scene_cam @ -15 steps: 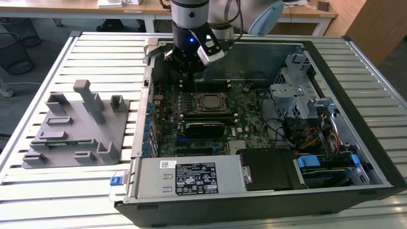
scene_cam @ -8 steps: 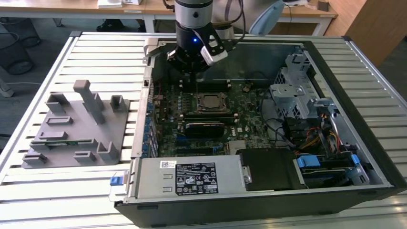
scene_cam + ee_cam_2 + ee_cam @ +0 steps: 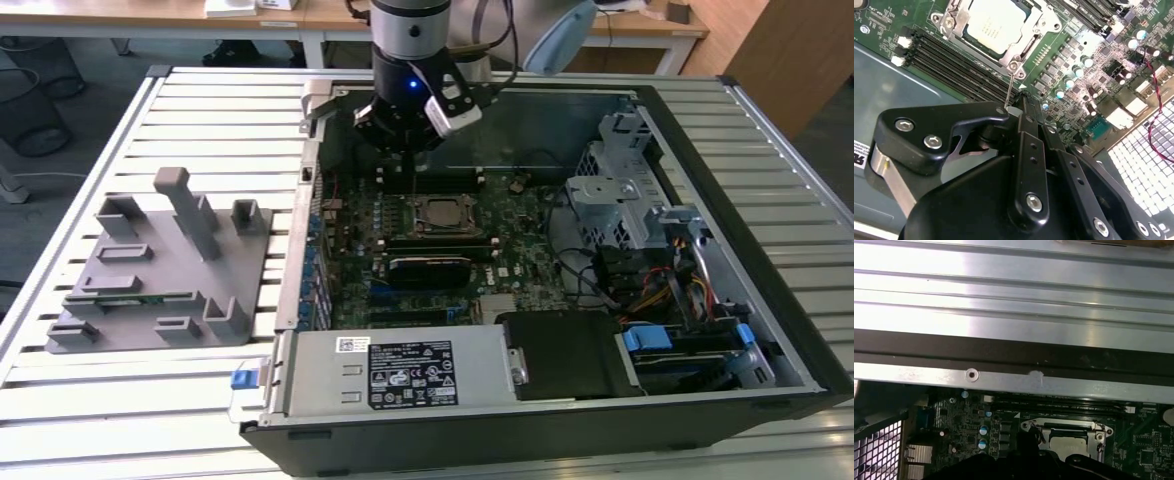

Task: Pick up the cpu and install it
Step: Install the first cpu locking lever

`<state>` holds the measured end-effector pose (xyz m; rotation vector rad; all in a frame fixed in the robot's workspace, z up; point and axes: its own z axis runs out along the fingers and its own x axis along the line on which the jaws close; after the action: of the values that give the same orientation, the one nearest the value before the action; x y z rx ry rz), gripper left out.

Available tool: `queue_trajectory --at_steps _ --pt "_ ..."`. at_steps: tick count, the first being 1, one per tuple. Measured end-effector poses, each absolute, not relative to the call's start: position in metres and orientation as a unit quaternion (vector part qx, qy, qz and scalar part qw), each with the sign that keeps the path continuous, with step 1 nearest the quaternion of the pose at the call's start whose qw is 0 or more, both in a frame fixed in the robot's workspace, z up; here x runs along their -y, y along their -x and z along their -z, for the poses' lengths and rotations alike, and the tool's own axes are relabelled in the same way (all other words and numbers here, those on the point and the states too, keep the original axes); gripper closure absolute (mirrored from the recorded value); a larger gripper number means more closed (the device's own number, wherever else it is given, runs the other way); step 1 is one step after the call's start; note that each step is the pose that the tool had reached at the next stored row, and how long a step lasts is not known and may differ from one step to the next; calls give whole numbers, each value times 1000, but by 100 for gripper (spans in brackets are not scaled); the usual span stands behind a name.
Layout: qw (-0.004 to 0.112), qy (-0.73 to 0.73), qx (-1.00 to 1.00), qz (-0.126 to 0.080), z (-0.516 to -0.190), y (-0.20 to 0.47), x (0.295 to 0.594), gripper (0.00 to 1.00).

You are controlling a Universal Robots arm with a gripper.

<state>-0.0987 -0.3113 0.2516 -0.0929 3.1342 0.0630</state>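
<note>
The cpu (image 3: 989, 25) lies flat in the motherboard socket, its pale silver top showing inside the metal frame (image 3: 1016, 47). In the exterior view the cpu (image 3: 438, 213) is near the middle of the open computer case. My gripper (image 3: 407, 158) hangs just behind the socket, low over the board. In the second wrist view the gripper (image 3: 1023, 97) looks shut, its black fingers together, holding nothing I can make out. A thin wire lever (image 3: 1009, 87) rises from the socket corner and ends right beside the fingertips. The first wrist view shows the cpu (image 3: 1066, 442) in its socket.
A grey plastic fixture (image 3: 154, 265) with a green memory stick (image 3: 127, 297) stands on the slatted table at the exterior view's left. Black memory slots (image 3: 954, 62) run beside the socket. The case wall (image 3: 1014, 355), drive cage (image 3: 627, 200) and power supply (image 3: 400, 370) ring the board.
</note>
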Motion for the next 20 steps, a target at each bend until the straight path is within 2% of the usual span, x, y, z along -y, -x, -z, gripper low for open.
queue_trajectory --at_steps 20 --pt "2 30 -999 -20 -252 88 311 89"
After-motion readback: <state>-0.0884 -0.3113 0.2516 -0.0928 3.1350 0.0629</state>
